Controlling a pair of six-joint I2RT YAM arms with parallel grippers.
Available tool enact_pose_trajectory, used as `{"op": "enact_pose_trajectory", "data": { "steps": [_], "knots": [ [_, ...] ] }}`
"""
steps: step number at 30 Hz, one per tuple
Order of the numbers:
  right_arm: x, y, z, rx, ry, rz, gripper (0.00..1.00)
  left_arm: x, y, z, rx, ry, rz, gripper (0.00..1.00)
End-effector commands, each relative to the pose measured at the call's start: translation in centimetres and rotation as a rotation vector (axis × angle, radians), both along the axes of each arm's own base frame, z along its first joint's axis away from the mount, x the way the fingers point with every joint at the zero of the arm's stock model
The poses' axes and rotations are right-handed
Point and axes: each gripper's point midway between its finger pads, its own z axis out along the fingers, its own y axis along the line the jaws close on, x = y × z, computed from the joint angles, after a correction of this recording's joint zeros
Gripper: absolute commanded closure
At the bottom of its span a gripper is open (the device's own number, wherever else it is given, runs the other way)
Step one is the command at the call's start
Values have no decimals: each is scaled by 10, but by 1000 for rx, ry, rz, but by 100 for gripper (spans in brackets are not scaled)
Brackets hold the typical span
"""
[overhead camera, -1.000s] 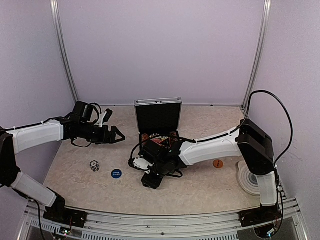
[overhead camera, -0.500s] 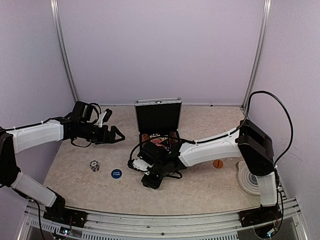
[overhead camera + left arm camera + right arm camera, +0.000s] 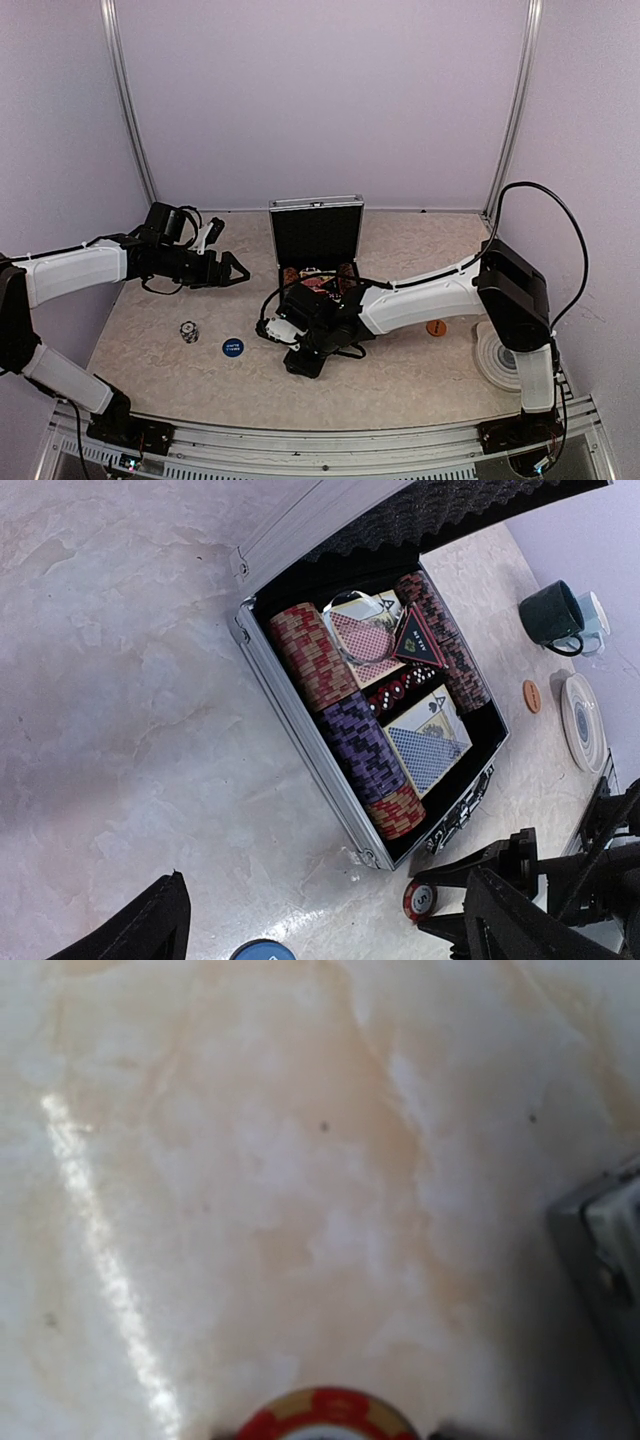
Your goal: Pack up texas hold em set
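I have the case [image 3: 316,232] open in the middle of the desk [image 3: 420,385], its lid upright toward the back wall. My left wrist camera looks down into it. A column of red chips [image 3: 310,655] and one of purple chips [image 3: 362,742] run along the case's left wall. Beside them lie a red deck [image 3: 365,640] and a blue deck [image 3: 428,752], and the black triangle [image 3: 418,645] rests partly on the red deck.

My left fingers [image 3: 150,930] are spread wide and empty, hovering above the desk to the left of the case.

My right fingers [image 3: 495,860] are down low, just outside the case's front corner by the latches. They stand narrow, one on each side of a red chip [image 3: 325,1415] that is outside the case. I cannot tell whether they are actually pinching it or only bracketing it. The right wrist view is blurred and shows only the chip's top edge, with the corner of the case off to the right.

A blue button [image 3: 232,347] lies flat on the desk to the left of the right fingers, well apart from the case. An orange button [image 3: 436,327] lies on the other side, near the right arm. Past it sits the ringed coaster [image 3: 497,355]. A dark mug [image 3: 550,615] and a pale-blue mug [image 3: 597,615] stand touching each other near the far right.
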Motion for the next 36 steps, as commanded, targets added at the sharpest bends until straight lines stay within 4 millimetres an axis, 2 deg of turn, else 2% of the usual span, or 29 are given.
{"op": "enact_pose_trajectory", "data": {
  "steps": [1,14,18,24,27,33,36],
  "knots": [
    [-9,-24,-11,-91,9,2,59,2,3,9,-13,-34,12,6],
    [6,-17,39,3,-114,4,58,-2,-3,9,-32,-25,-19,6],
    [6,-17,42,8,-120,8,57,-5,-8,10,-38,-26,-38,7],
    [1,-17,34,2,-92,22,56,-5,-8,9,-37,-25,-39,7],
    [2,-17,41,16,-102,18,56,-8,-12,9,-37,-21,-51,7],
    [5,-20,59,38,-137,18,56,-27,-31,9,-42,8,-114,8],
    [6,-24,65,41,-155,15,56,-36,-32,5,-64,48,-119,8]
  ]
}}
